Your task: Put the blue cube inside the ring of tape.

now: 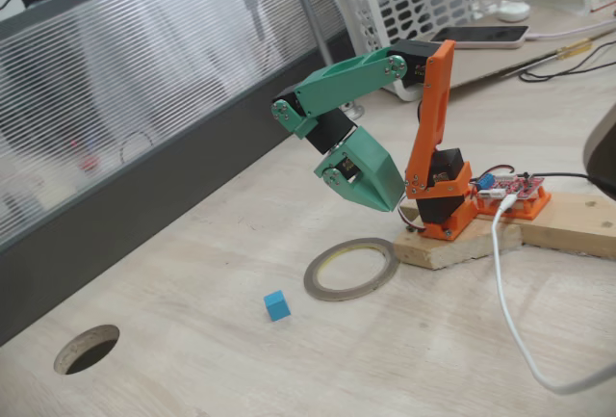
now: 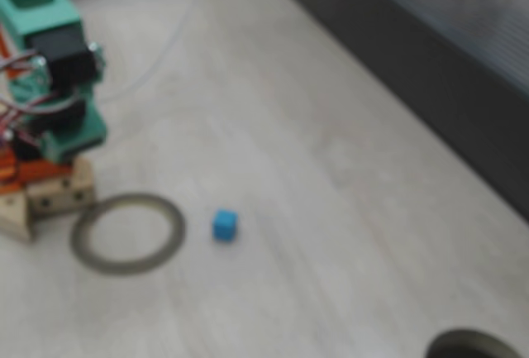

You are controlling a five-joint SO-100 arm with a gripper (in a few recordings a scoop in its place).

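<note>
Cube (image 1: 277, 305) sky-blue, tape ring (image 1: 350, 270) grey-brown w/ yellowish inner rim — end effector (image 1: 385, 193) green, table (image 1: 192, 359) pale wood-grain.

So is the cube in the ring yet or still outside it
Outside. In both fixed views the cube sits on the bare table beside the ring, a clear gap between them, and nothing lies inside the ring.

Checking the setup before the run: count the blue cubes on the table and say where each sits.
1. The blue cube lies on the wooden table, just outside the ring of tape, to its left in a fixed view, not touching it.
</note>
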